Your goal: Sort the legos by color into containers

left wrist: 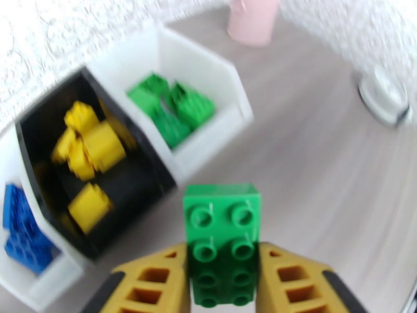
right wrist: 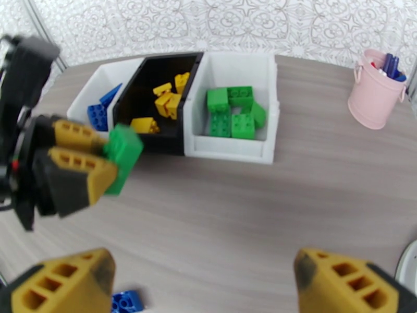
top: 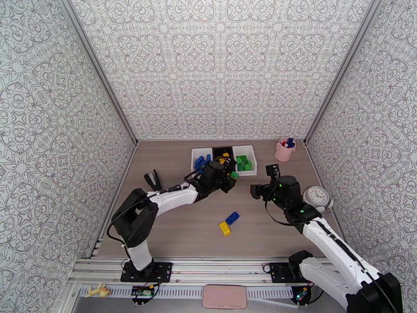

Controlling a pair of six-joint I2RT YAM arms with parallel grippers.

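Legos mostly sorted: blue ones in the left white bin (right wrist: 78,103), yellow in the black bin (right wrist: 156,145) in the middle, green in the right white bin (right wrist: 229,151). The three bins stand touching in a row at the far side of the table (top: 177,225).

One green lego (left wrist: 221,225) is clamped in the left gripper (left wrist: 221,267). The jaws are drawn in onto its long sides. Its rear half is pinched and its front half juts out free, which should let it drop cleanly.

It hangs above the table just in front of the black bin, not yet over the green one. Judgement: it must go right and farther back to clear the white rim before release.

Right gripper (right wrist: 203,280) has its jaws wide and holds nothing. It hovers over bare table, apart from the bins, likely keeping clear of the left arm.

Unsorted: one blue lego (top: 232,217) and one yellow lego (top: 224,228), just beside each other nearer the arm bases.
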